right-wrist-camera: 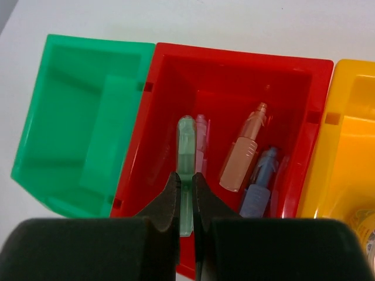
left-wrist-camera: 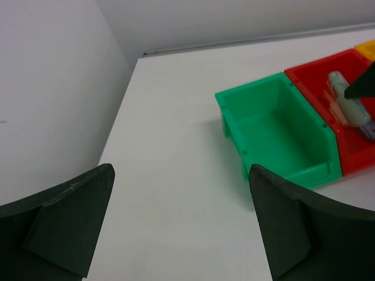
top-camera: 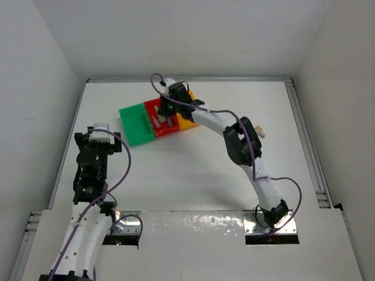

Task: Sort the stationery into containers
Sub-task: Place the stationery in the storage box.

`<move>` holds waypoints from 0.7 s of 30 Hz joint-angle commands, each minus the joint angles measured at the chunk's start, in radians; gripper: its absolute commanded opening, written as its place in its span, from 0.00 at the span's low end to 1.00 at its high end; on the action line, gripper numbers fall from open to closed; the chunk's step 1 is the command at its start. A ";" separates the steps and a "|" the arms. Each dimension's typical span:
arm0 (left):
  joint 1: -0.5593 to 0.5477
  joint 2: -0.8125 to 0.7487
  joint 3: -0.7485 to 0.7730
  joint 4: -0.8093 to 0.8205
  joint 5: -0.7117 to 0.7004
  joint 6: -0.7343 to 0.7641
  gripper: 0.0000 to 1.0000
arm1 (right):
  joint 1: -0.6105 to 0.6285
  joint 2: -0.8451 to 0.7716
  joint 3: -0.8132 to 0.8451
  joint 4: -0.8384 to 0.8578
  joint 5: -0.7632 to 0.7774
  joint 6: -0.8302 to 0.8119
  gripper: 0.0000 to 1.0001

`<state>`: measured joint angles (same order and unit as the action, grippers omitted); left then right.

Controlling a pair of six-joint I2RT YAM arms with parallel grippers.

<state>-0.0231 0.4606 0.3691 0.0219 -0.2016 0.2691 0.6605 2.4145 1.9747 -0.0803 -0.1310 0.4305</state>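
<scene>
Pale-green pen [right-wrist-camera: 186, 143] pinched in right claw [right-wrist-camera: 186, 182], aligned to join other pens [right-wrist-camera: 243, 155] in red bin [right-wrist-camera: 234, 58]; left claw [left-wrist-camera: 180, 174], eight o'clock, wide.

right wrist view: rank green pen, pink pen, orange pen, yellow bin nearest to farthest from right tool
1. green pen, in the right tool
2. pink pen, beside it
3. orange pen, further right
4. yellow bin, far right

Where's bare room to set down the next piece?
Green bin: empty. Table: bare between left gripper and green bin. Red bin: crowded, three pens plus right gripper shut on pale green pen.
</scene>
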 commanded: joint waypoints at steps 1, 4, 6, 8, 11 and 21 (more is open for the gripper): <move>-0.005 0.022 -0.012 0.006 0.036 0.021 0.96 | 0.010 -0.005 0.007 0.073 -0.016 -0.024 0.00; -0.006 0.061 0.007 0.000 -0.007 -0.004 0.96 | 0.014 0.005 0.010 0.102 -0.001 -0.009 0.01; -0.006 0.099 0.017 0.000 -0.030 -0.010 0.96 | 0.017 0.002 0.018 0.097 0.008 -0.003 0.18; -0.006 0.116 0.024 0.007 -0.051 -0.013 0.96 | 0.016 -0.009 0.018 0.091 0.016 -0.015 0.34; -0.006 0.142 0.033 0.019 -0.058 -0.014 0.96 | 0.016 -0.047 0.007 0.083 0.051 -0.055 0.52; -0.009 0.170 0.053 0.055 -0.059 -0.034 0.97 | -0.177 -0.461 -0.184 -0.129 -0.065 -0.007 0.00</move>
<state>-0.0265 0.6277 0.3740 0.0158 -0.2466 0.2562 0.6121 2.1914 1.8286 -0.1513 -0.1356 0.3988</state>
